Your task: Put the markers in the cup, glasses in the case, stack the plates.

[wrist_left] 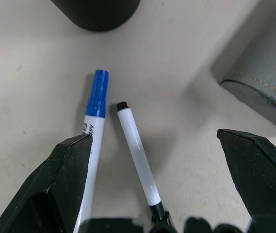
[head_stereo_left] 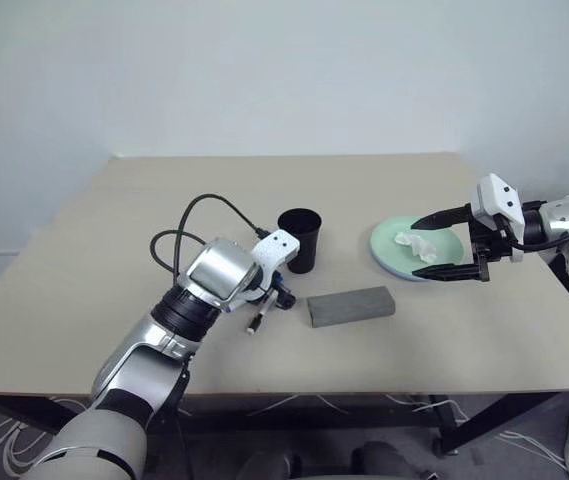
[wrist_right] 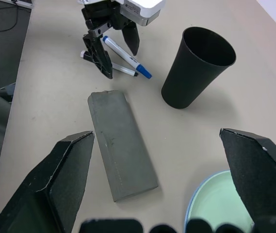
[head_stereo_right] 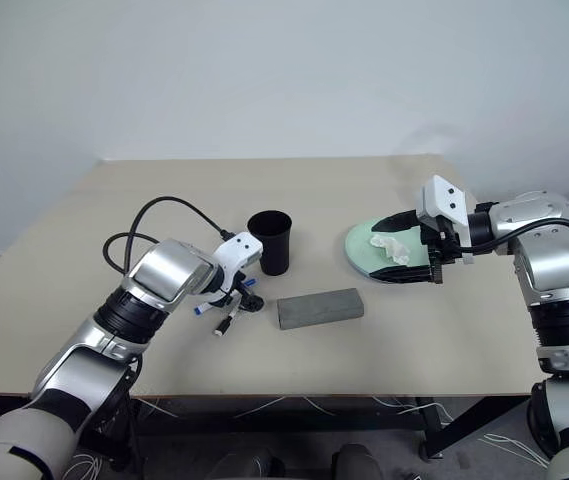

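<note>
Two markers lie side by side on the table, one with a blue cap [wrist_left: 98, 99] and one with a black cap [wrist_left: 137, 148]. My left gripper [head_stereo_left: 272, 297] points down over them, open, one finger on each side, holding nothing. The black cup [head_stereo_left: 300, 238] stands upright just beyond them. To their right the grey case [head_stereo_left: 351, 306] lies shut. The mint green plate [head_stereo_left: 389, 245] rests at the right, with a light blue plate's edge [wrist_right: 192, 208] showing under it. My right gripper [head_stereo_left: 415, 247] hovers open over the plates. The glasses are out of view.
A crumpled white tissue [head_stereo_right: 392, 247] lies on the green plate, below my right gripper's fingers. The beige table [head_stereo_left: 264, 180] is bare to the left and toward the back. A white wall stands behind it.
</note>
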`<state>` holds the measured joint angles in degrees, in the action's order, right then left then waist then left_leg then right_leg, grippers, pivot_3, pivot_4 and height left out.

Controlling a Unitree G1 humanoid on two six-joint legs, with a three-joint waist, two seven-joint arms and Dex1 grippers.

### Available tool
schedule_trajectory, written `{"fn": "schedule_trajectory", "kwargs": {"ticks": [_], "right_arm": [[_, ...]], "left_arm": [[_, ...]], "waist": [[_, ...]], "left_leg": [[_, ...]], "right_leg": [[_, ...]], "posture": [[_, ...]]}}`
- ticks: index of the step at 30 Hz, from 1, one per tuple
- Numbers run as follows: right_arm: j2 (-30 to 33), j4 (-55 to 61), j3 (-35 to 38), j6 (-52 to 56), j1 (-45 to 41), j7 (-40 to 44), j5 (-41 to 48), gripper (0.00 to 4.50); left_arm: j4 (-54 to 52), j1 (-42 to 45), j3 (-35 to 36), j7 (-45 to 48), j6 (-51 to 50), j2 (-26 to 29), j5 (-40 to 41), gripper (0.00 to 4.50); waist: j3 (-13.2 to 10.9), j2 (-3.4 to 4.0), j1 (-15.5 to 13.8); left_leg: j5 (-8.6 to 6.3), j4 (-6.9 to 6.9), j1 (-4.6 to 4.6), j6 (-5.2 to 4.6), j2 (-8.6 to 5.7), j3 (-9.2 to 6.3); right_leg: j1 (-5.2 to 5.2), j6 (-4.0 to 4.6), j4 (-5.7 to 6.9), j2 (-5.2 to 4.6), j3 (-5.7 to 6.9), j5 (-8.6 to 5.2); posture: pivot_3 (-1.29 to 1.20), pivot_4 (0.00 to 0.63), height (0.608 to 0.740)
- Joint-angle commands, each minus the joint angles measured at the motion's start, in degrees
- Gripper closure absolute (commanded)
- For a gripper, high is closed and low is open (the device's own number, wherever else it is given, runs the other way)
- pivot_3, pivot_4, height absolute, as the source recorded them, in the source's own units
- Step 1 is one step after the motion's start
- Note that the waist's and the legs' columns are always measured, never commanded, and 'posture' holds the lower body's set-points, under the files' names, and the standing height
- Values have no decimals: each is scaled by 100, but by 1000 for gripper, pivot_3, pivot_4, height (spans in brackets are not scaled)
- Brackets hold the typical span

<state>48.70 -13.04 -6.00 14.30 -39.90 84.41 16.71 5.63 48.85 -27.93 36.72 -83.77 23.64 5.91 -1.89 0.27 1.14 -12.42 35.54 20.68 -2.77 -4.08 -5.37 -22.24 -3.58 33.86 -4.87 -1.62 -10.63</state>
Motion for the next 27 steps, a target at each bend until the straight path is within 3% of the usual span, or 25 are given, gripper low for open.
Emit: {"fn": "schedule_trajectory", "kwargs": {"ticks": [1,25,27], "right_arm": [[22,83,92,-45,-126,20,16,0],[28,159,137,13,-61,-58,37,0],[29,157,139,9,-61,-64,36,0]], "left_arm": [[68,228,-115,10,36,19,130,32],[1250,480,-418,-64,484,-288,172,32],[1295,490,-435,-55,509,-296,169,401]], "waist": [[0,0,0],[0,-1,-2],[0,-1,-1]], "left_leg": [[0,0,0,0,0,0],[0,1,1,0,-2,0],[0,1,0,0,-2,0]], "right_leg": [[0,0,0,0,0,0],[1,0,0,-1,0,0],[1,0,0,-1,0,0]], "posture": [[0,0,732],[0,0,732],[0,0,732]]}}
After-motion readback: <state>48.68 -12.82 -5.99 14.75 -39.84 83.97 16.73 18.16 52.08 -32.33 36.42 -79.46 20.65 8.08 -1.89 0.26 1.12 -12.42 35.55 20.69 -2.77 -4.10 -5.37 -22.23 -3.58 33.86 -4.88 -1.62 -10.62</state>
